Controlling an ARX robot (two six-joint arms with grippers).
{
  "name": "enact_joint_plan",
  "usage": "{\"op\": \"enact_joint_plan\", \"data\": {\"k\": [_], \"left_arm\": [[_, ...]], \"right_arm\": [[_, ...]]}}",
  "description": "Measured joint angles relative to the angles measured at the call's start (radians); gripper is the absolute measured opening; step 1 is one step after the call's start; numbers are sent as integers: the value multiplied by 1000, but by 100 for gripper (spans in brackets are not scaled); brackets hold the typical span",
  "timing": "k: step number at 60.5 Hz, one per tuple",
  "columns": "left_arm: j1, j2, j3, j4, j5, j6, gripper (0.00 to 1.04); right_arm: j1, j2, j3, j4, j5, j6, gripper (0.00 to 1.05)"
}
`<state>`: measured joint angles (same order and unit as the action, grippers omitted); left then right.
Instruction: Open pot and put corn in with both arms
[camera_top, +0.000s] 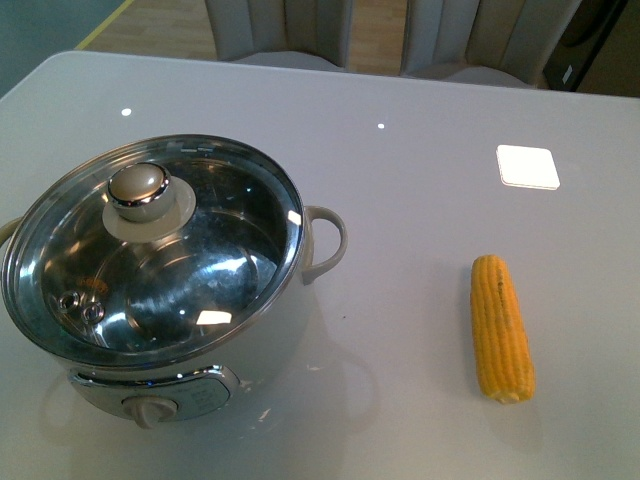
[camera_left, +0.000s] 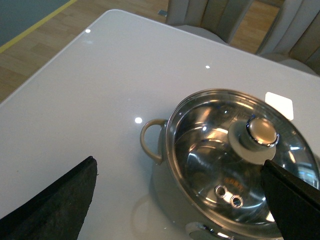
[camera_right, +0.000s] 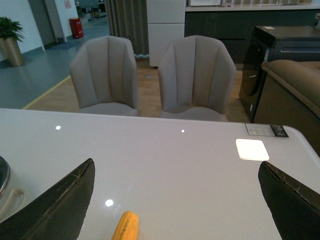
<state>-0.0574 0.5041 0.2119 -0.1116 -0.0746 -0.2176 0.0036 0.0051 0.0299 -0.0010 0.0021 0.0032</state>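
Right of the lidded pot (camera_top: 283, 335) — well apart — lies corn (camera_top: 500, 328).

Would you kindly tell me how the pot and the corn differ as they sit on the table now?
The pot is round, white and steel, far bigger; the corn is a slim yellow-orange cob. The pot stands upright, glass lid on; the corn lies flat on its side. The pot is on the robot's left, the corn on its right. Both rest on the pale table, untouched.
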Motion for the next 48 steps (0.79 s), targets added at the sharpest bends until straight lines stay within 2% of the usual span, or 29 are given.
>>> {"op": "enact_joint_plan", "data": {"k": [9,15,29,38,48], "left_arm": [[-39,280,43,243,-10,19,98],[-117,541,79,484,-48,67,98],[-248,929,149,824,-81,148,98],[-278,1118,189,942,-80,171,98],[-282,1253,246,974,-79,168,98]], "right_arm": [[0,0,0,0,0,0,96],[0,0,0,0,0,0,96],[0,0,0,0,0,0,96],[0,0,0,0,0,0,96],[0,0,0,0,0,0,96]]}}
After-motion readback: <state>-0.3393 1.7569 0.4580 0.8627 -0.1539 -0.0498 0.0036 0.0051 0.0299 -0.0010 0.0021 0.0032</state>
